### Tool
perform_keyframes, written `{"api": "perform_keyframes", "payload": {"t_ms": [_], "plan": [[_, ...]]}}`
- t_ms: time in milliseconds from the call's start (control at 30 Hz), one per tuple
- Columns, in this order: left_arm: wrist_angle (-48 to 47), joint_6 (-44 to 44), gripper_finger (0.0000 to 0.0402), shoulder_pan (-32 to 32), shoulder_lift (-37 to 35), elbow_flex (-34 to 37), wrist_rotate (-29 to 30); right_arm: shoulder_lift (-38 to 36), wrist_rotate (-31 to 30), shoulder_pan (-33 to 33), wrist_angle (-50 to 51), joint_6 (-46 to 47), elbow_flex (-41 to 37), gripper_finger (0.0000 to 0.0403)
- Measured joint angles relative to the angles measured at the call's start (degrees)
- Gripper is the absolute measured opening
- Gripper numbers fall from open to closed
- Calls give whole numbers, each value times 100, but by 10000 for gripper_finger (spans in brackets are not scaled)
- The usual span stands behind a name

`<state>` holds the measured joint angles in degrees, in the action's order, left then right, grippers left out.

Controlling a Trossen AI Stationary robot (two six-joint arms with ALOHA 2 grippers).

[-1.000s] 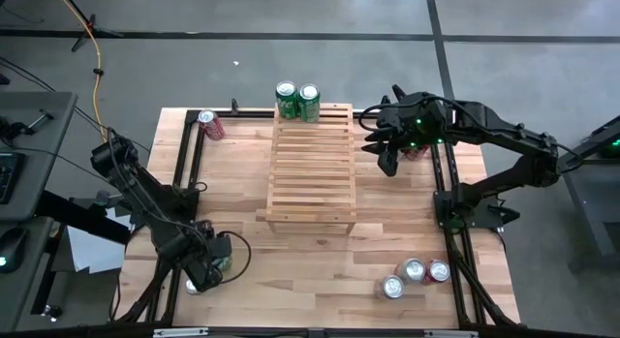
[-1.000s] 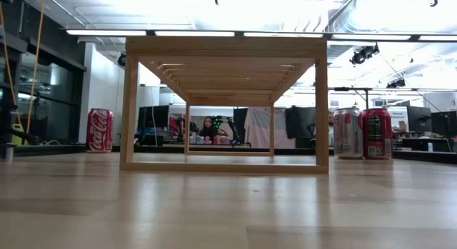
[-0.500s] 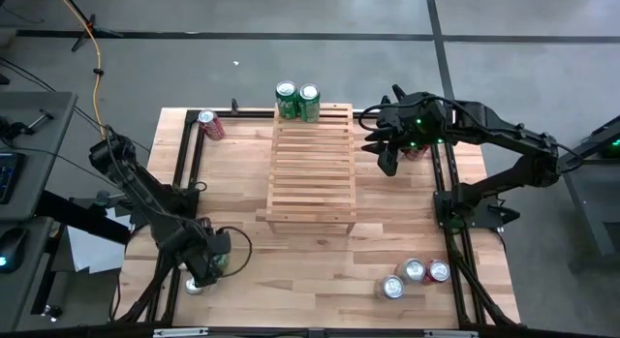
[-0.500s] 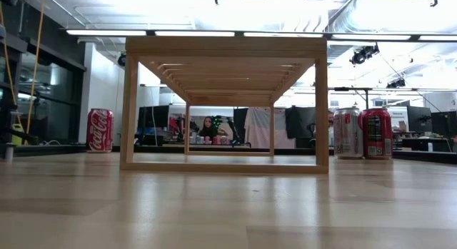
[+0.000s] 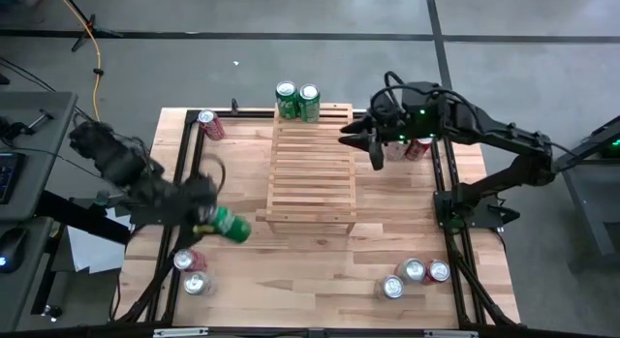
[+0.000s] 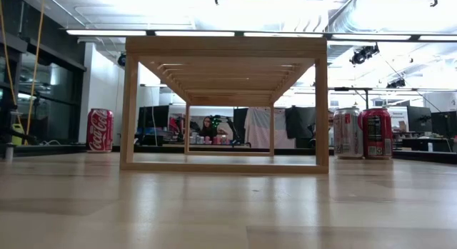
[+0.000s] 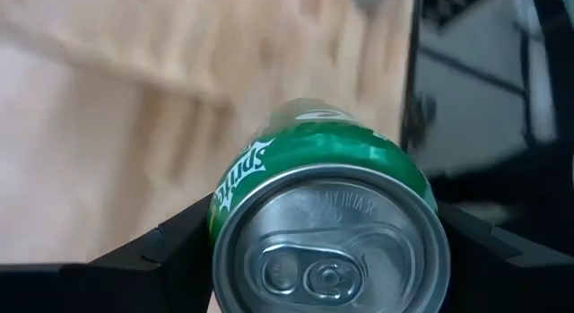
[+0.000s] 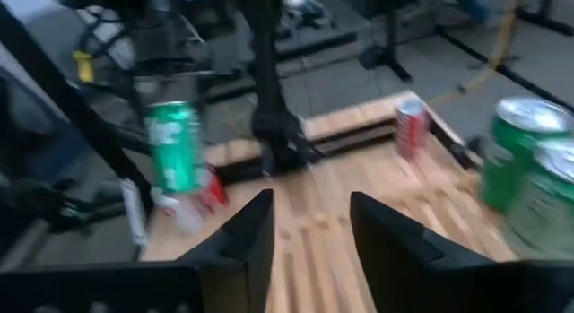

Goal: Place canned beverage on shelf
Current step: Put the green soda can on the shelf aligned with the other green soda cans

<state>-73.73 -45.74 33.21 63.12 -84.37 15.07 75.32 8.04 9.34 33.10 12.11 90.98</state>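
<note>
- Your left gripper (image 5: 215, 220) sits at the lower left of the high view. Its fingers are closed around a green can (image 5: 230, 226), one finger on each side.
- In the left wrist view you see that green can (image 7: 327, 228) held in the air, its silver top facing the camera.
- The held can is just to the left of the shelf's near left corner, above the table (image 5: 310, 270).
- The shelf (image 5: 311, 166) stands in the middle of the high view. Two green cans (image 5: 296, 101) stand side by side at its top end.
- Your right gripper (image 5: 366, 149) hangs just right of the shelf, in the upper right part of the high view. Its fingers (image 8: 244, 230) are a little way apart and hold nothing.
- A red can (image 5: 210, 124) stands at the upper left of the table.
- Two cans (image 5: 190, 272) stand at the lower left.
- Three cans (image 5: 415, 275) stand at the lower right.
- In the low view a red can (image 6: 99, 130) stands left of the shelf (image 6: 224, 103) and two cans (image 6: 363, 133) stand to its right.
</note>
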Motion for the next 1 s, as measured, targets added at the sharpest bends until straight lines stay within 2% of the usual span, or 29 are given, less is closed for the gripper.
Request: {"api": "perform_keyframes", "payload": {"t_ms": [133,267,433,633,833,1000], "plan": [[12,1306,285,-804,351,-557,117,332,575,-48,-434,351,0,195],[10,2534,285,-1423,830,-970,6,693,618,-267,-668,455,0,269],[40,3863,285,-1896,1303,-1412,9,1022,714,-642,-895,-153,0,331],[225,5036,285,-2149,1696,-1732,15,1211,623,-889,-1041,-612,0,342],[1001,6138,285,-2150,1994,-1844,39,1255,417,-898,-1025,-615,0,342],[1464,6979,285,-2150,2233,-1844,390,1255,415,-898,-995,-628,0,342]]}}
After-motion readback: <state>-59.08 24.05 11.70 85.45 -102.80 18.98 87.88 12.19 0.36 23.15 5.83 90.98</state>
